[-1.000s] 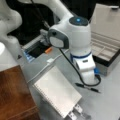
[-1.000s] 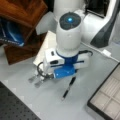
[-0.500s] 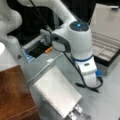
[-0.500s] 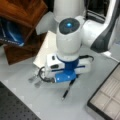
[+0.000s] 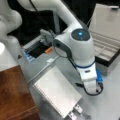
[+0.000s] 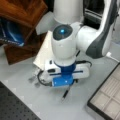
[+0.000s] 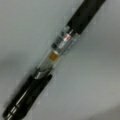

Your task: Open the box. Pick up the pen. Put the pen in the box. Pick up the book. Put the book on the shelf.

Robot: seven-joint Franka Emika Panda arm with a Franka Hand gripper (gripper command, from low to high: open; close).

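Note:
The box (image 5: 106, 53) stands open at a front view's right, lid up, and its pale compartments (image 6: 107, 100) show at a front view's bottom right. The black pen (image 7: 50, 62) lies slantwise on the grey table, filling the wrist view. My gripper (image 6: 67, 75) hangs low right over it, its fingers hidden under the hand, and one end of the pen (image 6: 65, 93) sticks out below. The white spiral book (image 5: 57, 93) lies flat beside the gripper and is partly hidden by the arm as a white sheet (image 6: 43, 51). The reddish-brown shelf (image 5: 13, 96) is at a front view's bottom left.
A small silvery metal object (image 5: 76, 112) lies at the book's near corner and also shows as a silvery bit (image 6: 33, 78). A dark tray (image 5: 37, 51) with an orange item sits behind the book. A blue item (image 6: 10, 33) lies under the wooden shelf (image 6: 22, 12).
The hand has come down closer to the table over the pen. The pen, the book and the box have not moved.

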